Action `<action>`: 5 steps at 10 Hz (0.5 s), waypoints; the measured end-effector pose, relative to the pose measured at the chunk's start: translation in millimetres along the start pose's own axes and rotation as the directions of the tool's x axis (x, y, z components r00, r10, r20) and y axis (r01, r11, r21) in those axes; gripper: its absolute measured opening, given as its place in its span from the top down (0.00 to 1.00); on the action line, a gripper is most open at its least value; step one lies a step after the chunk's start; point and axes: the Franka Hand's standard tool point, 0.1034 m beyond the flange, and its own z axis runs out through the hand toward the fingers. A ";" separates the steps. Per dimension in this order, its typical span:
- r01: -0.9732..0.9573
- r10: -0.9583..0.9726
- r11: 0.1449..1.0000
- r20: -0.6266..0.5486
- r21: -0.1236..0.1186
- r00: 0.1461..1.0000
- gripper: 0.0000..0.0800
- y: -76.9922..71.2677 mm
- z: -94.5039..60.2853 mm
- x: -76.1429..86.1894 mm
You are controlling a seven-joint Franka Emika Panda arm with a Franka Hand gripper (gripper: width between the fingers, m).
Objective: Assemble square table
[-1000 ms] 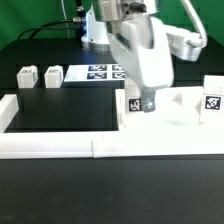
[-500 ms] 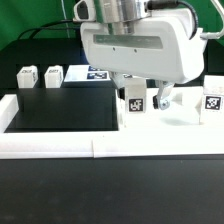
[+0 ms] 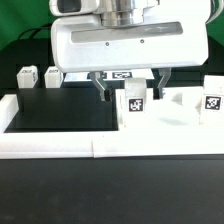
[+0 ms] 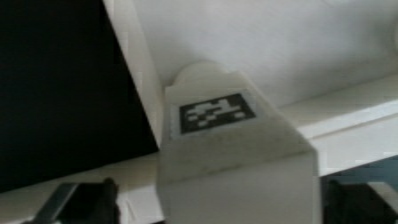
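Observation:
The square table's white plate [image 3: 180, 103] lies flat at the exterior view's right, and it also shows in the wrist view [image 4: 267, 40]. A white tagged leg [image 3: 133, 105] stands upright at the plate's near left corner. My gripper [image 3: 132, 96] hangs over that leg with one finger on each side, open. In the wrist view the leg [image 4: 222, 130] fills the space between the dark fingers of the gripper [image 4: 217, 208], with a thin gap still showing on one side. Another leg [image 3: 212, 100] stands upright at the plate's right end. Two loose legs [image 3: 27, 76] [image 3: 52, 74] stand at the far left.
White border rails [image 3: 60, 146] run along the front and left of the black mat [image 3: 60, 105]. The marker board [image 3: 120, 75] lies behind the gripper, mostly covered by its wide body.
The gripper has turned about its vertical axis, so its broad face now faces the camera. Its fingers have come to straddle the leg, and the jaws have opened wider.

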 end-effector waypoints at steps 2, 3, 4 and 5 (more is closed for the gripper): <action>-0.042 0.042 0.999 0.000 -0.001 0.999 0.64 0.9 0.3 0.1; -0.139 0.139 0.990 0.000 -0.002 0.990 0.64 1.9 0.6 0.2; -0.226 0.226 0.974 0.000 -0.003 0.974 0.64 3.1 1.0 0.5; -0.337 0.337 0.942 -0.001 -0.005 0.942 0.64 4.9 1.2 1.9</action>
